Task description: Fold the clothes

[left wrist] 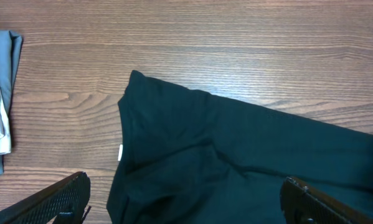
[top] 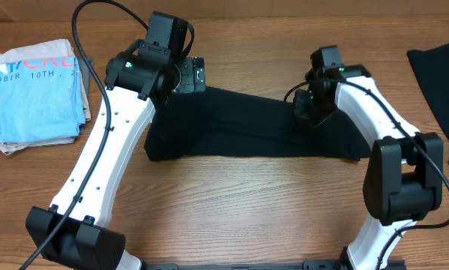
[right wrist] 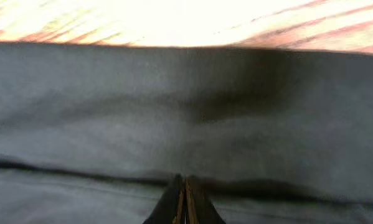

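A large, plain black short-sleeved T-shirt of soft fabric (top: 239, 124) lies stretched into a long band across the middle of the wood-grain counter (top: 231, 202). It sits directly beneath both arms, one end under each. That layout suits a two-handed fold, since each arm can manage its own end of the band.

Well off to the outer side of the left end effector (left wrist: 186, 199) rests a folded light-blue T-shirt with printed lettering (top: 37, 94), squared up and apparently set aside. Past the outer side of the right end effector (right wrist: 185, 202), a second heap of black cloth (top: 441, 82) hangs at the counter's edge. By the look of it, that one is waiting its turn.

The left end effector hovers released, its two fingers spread wide above the shirt's folded corner. A small white tag (left wrist: 120, 152) shows at the fabric edge just ahead of them. The spread looks like a stance for coming down over that corner.

The right end effector is clenched, its fingertips pressed together right at a fold line in the black cloth. Whether a thin layer is caught between them cannot be told — the wrist view is close and blurred.

The counter is a flat, matte brown laminate with streaky grain, bare between the garments. Beyond it the wrist view is washed out by glare, and nothing of the room shows.
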Robot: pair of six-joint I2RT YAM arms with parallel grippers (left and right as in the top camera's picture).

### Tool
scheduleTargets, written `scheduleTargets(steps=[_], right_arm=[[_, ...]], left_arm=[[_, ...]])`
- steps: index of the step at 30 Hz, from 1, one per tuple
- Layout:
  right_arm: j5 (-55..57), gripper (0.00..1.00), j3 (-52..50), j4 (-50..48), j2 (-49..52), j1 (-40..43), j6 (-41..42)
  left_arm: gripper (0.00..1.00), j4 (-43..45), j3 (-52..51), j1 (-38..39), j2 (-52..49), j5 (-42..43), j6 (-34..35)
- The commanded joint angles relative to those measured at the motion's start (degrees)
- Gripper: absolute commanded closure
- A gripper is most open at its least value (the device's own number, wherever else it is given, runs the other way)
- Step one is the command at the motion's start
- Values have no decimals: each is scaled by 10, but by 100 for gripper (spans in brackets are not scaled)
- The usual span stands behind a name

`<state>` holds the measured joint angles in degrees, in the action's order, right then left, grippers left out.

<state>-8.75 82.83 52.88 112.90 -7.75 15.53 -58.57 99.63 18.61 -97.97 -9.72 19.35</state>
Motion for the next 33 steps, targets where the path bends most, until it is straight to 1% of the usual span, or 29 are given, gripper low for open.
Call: scheduleTargets(steps=[1,6,12,14,16,18,22,26,33], right_arm=[[-2,96,-23,-26,2,0,-10],[-2,96,-67,-61,3,0,-10],[-8,96,-127,-137,5,-1,-5],[-34,96,-126,-125,5,-1,-6],[-55,96,-117,-89,3,-1,-6],[-64,96,-102,-41,0,-1,-8],[-68,96,-87,11,-15,-1,-8],[-68,96,-87,37,-21,-1,-8],[-68,96,-122,13,-21,-1,-5]], left_arm=[[0,1,-2,-3,-3,-10,-1],[0,1,-2,-3,-3,-9,-1],[0,1,-2,-3,-3,-10,-1],[0,1,-2,-3,-3,-10,-1],[0,1,-2,-3,-3,-9,-1],[0,1,-2,-3,-3,-10,-1],[0,1,-2,-3,-3,-10,-1],[0,1,-2,-3,-3,-10,-1],[0,1,-2,-3,-3,-10,-1]])
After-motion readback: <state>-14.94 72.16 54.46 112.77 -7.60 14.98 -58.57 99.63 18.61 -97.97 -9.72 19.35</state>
